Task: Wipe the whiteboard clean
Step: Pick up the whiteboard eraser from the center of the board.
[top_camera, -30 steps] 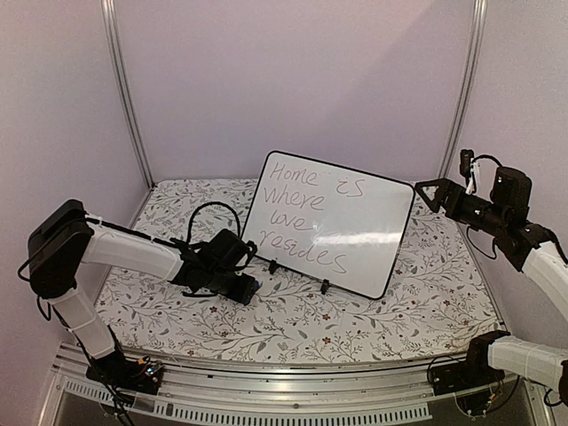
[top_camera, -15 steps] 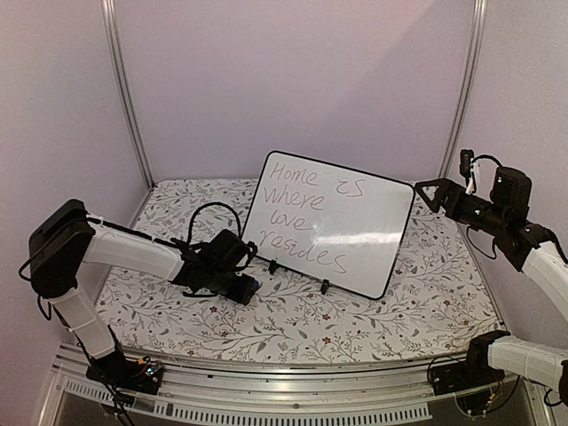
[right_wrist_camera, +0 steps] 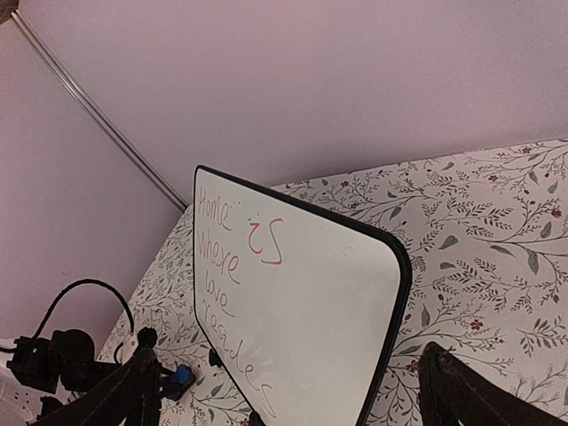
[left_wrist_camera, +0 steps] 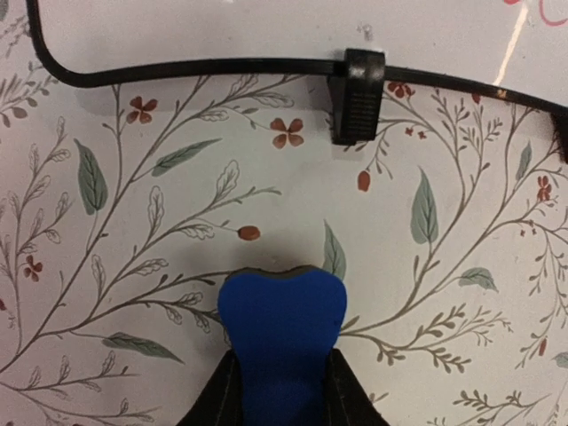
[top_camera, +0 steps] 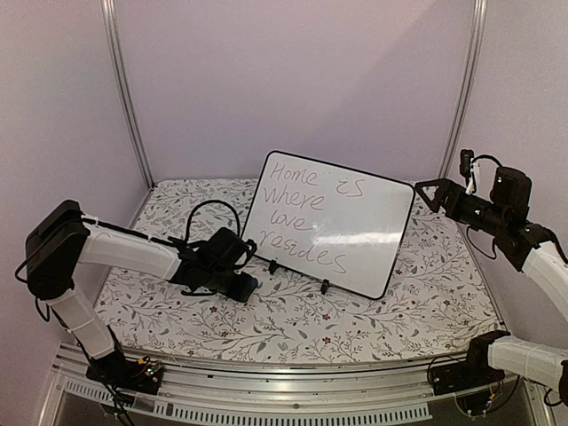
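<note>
Since wiping needs a tool in hand first, the left gripper (top_camera: 245, 286) lies low over the tabletop (top_camera: 293, 333), left of centre and between the near edge and the board. Its fingers are clamped on the sides of the blue eraser (left_wrist_camera: 282, 319). The wrist view shows the block pinched in at its waist, its free end pointing at the board's lower rim, with a stretch of bare flowered cloth between them. That suits an approach from low on the writing side, though the eraser is well below the lowest line of text, so I judge a lift must come before any stroke.

Just beyond, a black foot (left_wrist_camera: 358, 84) props the rim off the cloth. The whiteboard (top_camera: 355, 222) stands on such feet at the middle of the tabletop, leaning back toward the far edge and turned a little askew. Its red writing (top_camera: 297, 217) is all in place, so no erasing is done yet. A black cable (top_camera: 206, 209) loops up from the left wrist close to the board's left edge and could brush it.

At the right edge, the right gripper (top_camera: 421, 193) hangs raised with jaws spread and nothing in them, beside the board's upper right corner, probably placed to steady a board that might tip under pressure.
</note>
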Robot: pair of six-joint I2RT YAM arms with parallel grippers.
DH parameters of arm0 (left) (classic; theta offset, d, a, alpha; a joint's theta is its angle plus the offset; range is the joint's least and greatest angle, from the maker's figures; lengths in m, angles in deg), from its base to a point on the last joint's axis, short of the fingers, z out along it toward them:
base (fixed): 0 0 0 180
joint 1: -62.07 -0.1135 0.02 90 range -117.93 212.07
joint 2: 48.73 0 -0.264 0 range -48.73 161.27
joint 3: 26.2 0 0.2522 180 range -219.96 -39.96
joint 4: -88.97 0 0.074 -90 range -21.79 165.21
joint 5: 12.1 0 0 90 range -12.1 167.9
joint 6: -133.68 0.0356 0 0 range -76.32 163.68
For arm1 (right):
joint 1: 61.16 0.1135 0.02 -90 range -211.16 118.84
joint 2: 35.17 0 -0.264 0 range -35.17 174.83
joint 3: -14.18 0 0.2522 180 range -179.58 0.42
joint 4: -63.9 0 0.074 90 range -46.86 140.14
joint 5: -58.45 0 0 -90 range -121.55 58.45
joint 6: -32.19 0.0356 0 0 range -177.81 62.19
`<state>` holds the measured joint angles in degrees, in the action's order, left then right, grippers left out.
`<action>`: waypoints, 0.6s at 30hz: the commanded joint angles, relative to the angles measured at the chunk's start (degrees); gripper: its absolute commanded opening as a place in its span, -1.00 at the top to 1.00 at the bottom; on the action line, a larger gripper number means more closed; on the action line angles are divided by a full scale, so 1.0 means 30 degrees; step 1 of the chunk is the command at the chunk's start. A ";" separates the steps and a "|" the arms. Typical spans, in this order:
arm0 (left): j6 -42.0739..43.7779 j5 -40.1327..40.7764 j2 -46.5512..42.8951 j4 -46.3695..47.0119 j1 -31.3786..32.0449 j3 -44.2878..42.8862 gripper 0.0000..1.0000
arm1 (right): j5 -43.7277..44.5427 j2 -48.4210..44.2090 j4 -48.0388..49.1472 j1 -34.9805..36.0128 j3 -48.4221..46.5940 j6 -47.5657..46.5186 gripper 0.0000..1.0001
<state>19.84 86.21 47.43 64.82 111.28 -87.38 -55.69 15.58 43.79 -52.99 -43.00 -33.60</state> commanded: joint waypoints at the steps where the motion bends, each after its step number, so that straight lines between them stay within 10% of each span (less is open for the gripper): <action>1: 0.0066 0.0412 -0.1499 -0.0210 -0.0252 -0.0702 0.58 | -0.0002 -0.0039 0.0274 -0.0104 0.0110 -0.0042 -0.98; 18: 0.0786 0.1756 -0.3926 -0.1078 -0.0935 -0.4721 0.48 | 0.0191 -0.0211 0.0154 -0.0113 0.0205 -0.0152 -0.98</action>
<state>20.37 89.73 38.10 61.39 109.73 -98.22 -55.66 15.58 43.79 -52.99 -43.00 -33.60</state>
